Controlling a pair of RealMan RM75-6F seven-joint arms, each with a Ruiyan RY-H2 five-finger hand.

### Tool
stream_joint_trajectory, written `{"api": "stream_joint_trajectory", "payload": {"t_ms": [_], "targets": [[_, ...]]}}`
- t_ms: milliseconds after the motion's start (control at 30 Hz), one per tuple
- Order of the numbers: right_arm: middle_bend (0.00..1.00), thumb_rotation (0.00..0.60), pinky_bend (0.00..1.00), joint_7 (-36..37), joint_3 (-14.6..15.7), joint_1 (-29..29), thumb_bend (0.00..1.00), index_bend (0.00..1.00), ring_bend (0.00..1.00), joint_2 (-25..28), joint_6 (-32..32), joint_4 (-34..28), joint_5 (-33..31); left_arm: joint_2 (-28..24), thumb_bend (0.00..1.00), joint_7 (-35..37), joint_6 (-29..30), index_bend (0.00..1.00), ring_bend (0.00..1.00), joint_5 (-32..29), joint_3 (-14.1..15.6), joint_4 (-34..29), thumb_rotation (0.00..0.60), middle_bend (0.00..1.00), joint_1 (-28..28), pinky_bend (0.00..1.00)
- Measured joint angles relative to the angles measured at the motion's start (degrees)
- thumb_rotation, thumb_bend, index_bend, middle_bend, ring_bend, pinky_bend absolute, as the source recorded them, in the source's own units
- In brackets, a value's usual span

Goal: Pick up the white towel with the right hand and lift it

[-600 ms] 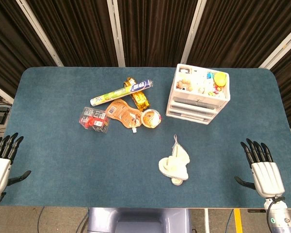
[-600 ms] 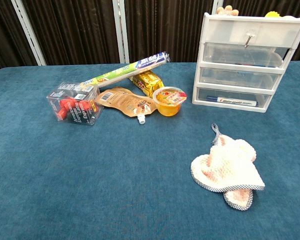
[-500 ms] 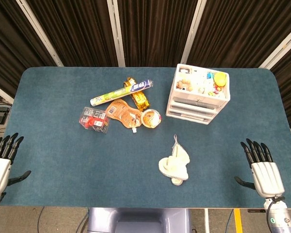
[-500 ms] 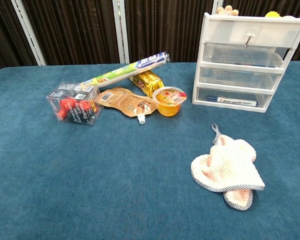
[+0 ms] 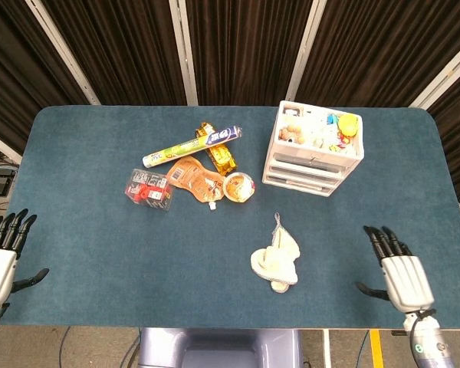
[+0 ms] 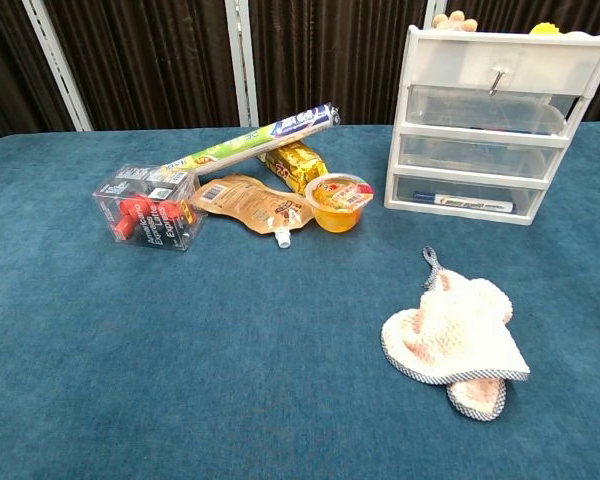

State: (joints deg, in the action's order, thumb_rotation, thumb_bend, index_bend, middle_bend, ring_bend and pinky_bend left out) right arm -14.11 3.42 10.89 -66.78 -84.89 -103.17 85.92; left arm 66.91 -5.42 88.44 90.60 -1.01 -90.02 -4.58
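The left hand (image 5: 0, 264) sits at the near left edge of the blue table (image 5: 84, 222), flat and empty, with its fingers apart and pointing away from the robot. Far off to its right and further back is a little heap of things. A clear box (image 5: 149, 188) with red bits inside comes first. Next to it lies a brown pouch (image 5: 194, 178) with a white cap, and a long thin roll (image 5: 192, 146) leans over the back of the heap. A shiny gold packet (image 5: 220, 157) lies under the roll, and a small round cup (image 5: 238, 186) of orange jelly sits just beside the pouch. The white towel (image 5: 276, 261) lies crumpled on the table, with a grey edge and a little loop at its back end. It is to the left of the right hand, well apart from it, and nothing touches it. Behind the towel stands a white set of drawers (image 5: 314, 149) with small toys on top. The right hand (image 5: 399, 270) is over the near right part of the table, empty, with its fingers spread and pointing away from the robot.
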Motion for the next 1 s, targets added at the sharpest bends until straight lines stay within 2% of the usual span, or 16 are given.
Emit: {"api": "stream_joint_trajectory", "payload": {"t_ms": [67, 133, 267, 600, 800, 1000], "targets": [[0.64, 0.6, 0.77, -1.72, -0.31, 0.57, 0.0, 0.07, 0.65, -0.33, 1.28, -1.36, -0.16, -0.01, 0.0, 0.07, 0.11, 0.0, 0.0, 0.1, -0.02, 0.01, 0.6, 0.0, 0.0, 0.0], [0.73, 0.6, 0.82, -4.27, -0.6, 1.34, 0.0, 0.07, 0.74, -0.92, 3.13, -2.74, -0.65, -0.04, 0.0, 0.18, 0.16, 0.0, 0.0, 0.08, -0.03, 0.02, 0.6, 0.0, 0.03, 0.0], [0.81, 0.6, 0.85, -10.53, -1.13, 3.03, 0.0, 0.07, 0.8, -2.76, 7.01, -4.86, -2.58, -0.14, 0.0, 0.39, 0.19, 0.0, 0.0, 0.13, -0.06, -0.06, 0.6, 0.0, 0.02, 0.0], [0.86, 0.6, 0.87, -25.69, -2.89, 7.11, 0.01, 0.1, 0.85, -14.37, 14.43, -5.09, -11.55, -0.3, 0.0, 0.78, 0.16, 0.0, 0.0, 0.14, 0.0, -0.17, 0.6, 0.0, 0.05, 0.0], [0.86, 0.6, 0.87, -29.48, -3.93, 8.52, 0.02, 0.12, 0.85, -20.31, 15.94, -1.38, -16.37, -0.45, 0.0, 0.96, -0.04, 0.0, 0.0, 0.07, 0.02, -0.31, 0.6, 0.0, -0.01, 0.0], [0.86, 0.6, 0.87, -30.04, -4.9, 9.47, 0.07, 0.16, 0.86, -24.21, 16.47, 2.86, -18.17, -0.47, 0.0, 1.22, -0.28, 0.0, 0.0, -0.19, -0.04, -0.37, 0.6, 0.0, -0.06, 0.0]]}}
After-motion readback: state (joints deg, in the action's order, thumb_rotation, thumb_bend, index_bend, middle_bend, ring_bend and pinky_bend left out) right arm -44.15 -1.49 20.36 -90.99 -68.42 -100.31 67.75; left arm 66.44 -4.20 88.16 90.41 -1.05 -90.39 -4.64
